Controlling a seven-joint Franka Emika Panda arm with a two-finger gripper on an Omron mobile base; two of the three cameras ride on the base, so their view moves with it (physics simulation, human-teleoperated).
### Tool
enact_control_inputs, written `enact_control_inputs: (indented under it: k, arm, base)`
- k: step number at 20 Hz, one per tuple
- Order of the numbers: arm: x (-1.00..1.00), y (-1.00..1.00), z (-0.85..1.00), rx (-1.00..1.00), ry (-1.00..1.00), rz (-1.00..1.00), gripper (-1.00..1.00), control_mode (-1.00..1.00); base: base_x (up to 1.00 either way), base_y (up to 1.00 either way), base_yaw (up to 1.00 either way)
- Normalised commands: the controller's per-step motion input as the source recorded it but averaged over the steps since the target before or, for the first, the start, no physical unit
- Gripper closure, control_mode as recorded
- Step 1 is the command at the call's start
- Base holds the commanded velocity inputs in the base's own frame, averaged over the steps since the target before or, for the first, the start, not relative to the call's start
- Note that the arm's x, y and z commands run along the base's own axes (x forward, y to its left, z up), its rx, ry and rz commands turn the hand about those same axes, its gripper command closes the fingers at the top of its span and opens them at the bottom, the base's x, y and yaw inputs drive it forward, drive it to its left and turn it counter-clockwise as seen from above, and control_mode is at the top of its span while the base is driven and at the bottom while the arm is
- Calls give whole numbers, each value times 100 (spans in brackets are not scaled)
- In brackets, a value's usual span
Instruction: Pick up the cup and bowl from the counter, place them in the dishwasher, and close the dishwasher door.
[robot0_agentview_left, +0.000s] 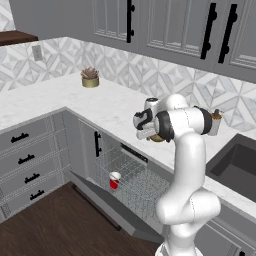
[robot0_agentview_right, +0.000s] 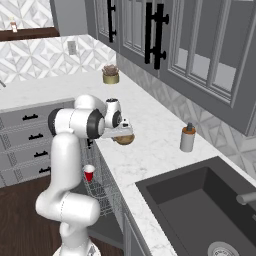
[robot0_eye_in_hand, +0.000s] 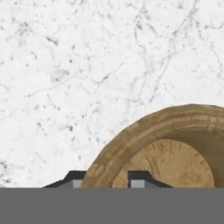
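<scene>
The tan wooden bowl (robot0_eye_in_hand: 175, 144) sits on the white marble counter (robot0_agentview_left: 60, 95) near its front edge, above the dishwasher (robot0_agentview_left: 135, 175). My gripper (robot0_eye_in_hand: 108, 179) reaches down over the bowl (robot0_agentview_right: 124, 138), one fingertip (robot0_eye_in_hand: 76, 179) outside the rim and the other inside, both pressed against it. The bowl (robot0_agentview_left: 158, 137) is partly hidden by the hand (robot0_agentview_left: 147, 131) in the left base view. The red cup (robot0_agentview_left: 114, 180) stands upright in the grey wire rack (robot0_agentview_right: 102, 190). The dishwasher door (robot0_agentview_left: 110, 200) hangs open, dropped toward the floor.
A potted plant (robot0_agentview_left: 90, 77) stands far back on the counter. A pale soap dispenser (robot0_agentview_right: 188, 138) stands by the wall beside the dark sink (robot0_agentview_right: 200, 205). Grey drawers (robot0_agentview_left: 25, 155) flank the dishwasher on the left. Wall cabinets hang above.
</scene>
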Motion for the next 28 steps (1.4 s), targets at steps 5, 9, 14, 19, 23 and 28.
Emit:
enact_control_inputs:
  k: [5, 9, 14, 19, 23, 28]
  arm:
    - [-31, 8, 0, 1, -10, 0, 100, -100]
    - [-94, 59, 22, 1, -22, 0, 100, -100]
    - [-99, 60, 39, 6, -2, -1, 100, -100]
    - [-100, 69, 38, 12, 1, 0, 100, -100]
    - [-68, 53, 1, 10, 8, 0, 100, -100]
    - [-8, 50, -33, -9, 9, 0, 100, -100]
  base:
    - [0, 0, 0]
    - [0, 0, 0]
    - [0, 0, 0]
    - [0, 0, 0]
    - [0, 0, 0]
    - [0, 0, 0]
